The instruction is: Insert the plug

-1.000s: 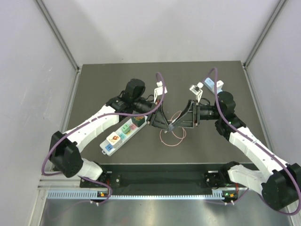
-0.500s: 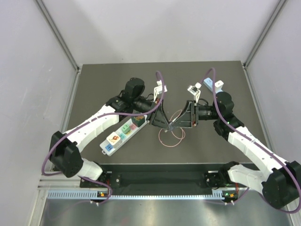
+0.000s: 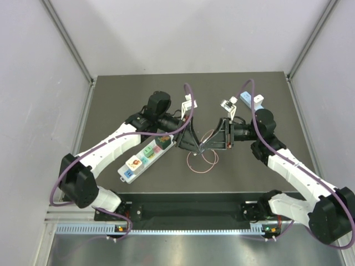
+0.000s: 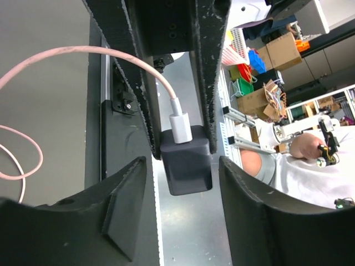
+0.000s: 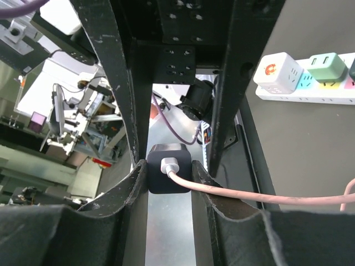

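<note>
Right gripper (image 5: 169, 173): both fingers are pressed flat against opposite sides of the black plug (image 5: 162, 152), clamping it. The right wrist view shows the contact on each side with no gap.

Left gripper (image 4: 182, 164): jaws are spread wide. The left wrist view shows its fingers (image 4: 125, 208) flanking the plug (image 4: 187, 160) with a gap on each side, so it grips nothing. The same view shows the right gripper's fingers (image 4: 145, 83) coming in from above and closing on the plug body.

Pink cable (image 4: 108, 52): it ends in a white connector (image 4: 178, 119) seated in the plug's end face. The right wrist view puts that face towards its camera, with the cable (image 5: 249, 194) running off to the right. Neither wrist view shows the prongs.

The top view shows neither the grip nor the gaps. The left gripper (image 3: 194, 146) and right gripper (image 3: 209, 144) meet tip to tip over the middle of the dark table (image 3: 266, 100), and the plug is only a small dark spot between them. That view shows the cable coiled in a loop (image 3: 202, 159) on the table just below the tips.

Power strip (image 3: 143, 156): it is white with coloured blocks on it, and lies diagonally under the left arm, to the left of the plug and not touching it. It also appears in the right wrist view (image 5: 310, 77), at upper right.
</note>
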Available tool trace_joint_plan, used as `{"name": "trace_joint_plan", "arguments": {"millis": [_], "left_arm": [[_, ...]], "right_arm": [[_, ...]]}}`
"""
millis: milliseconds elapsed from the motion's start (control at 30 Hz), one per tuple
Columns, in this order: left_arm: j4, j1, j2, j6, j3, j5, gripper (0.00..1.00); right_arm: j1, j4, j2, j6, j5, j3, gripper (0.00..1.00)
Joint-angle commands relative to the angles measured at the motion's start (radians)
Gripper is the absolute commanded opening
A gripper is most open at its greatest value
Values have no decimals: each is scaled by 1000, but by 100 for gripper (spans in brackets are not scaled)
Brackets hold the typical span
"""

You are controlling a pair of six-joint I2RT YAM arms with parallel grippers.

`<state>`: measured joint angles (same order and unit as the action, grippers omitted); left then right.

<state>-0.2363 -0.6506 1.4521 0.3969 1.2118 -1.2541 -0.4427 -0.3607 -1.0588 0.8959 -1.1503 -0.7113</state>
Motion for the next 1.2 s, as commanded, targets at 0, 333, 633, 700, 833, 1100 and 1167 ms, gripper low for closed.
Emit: {"name": "trace_joint_plan", "arguments": {"millis": [0,333,633,700,833,1100,1167], "left_arm": [[23,0,-9,-50,42,1,63],[-106,0,-41,-158,43,90,71],[-112,2,-82,-193,-29,246,77],[-109,2,-96,-196,-43,281,79],[-109,0,-136,-216,-77,424,89],[-215,2,-139,-267,-61,803,98],[-206,0,-159,-267,-83,936,98]], "right_arm": [[-2,-89,5,32,-5,-10,0],[76,-51,-13,44,31,-30,0],[171,393,-6,-188,145,-163,0],[196,484,-13,-259,214,-224,0],[228,676,-64,-347,411,-342,0],[229,986,-305,-454,1074,-720,0],[231,1014,-400,-454,1270,-817,0]]}}
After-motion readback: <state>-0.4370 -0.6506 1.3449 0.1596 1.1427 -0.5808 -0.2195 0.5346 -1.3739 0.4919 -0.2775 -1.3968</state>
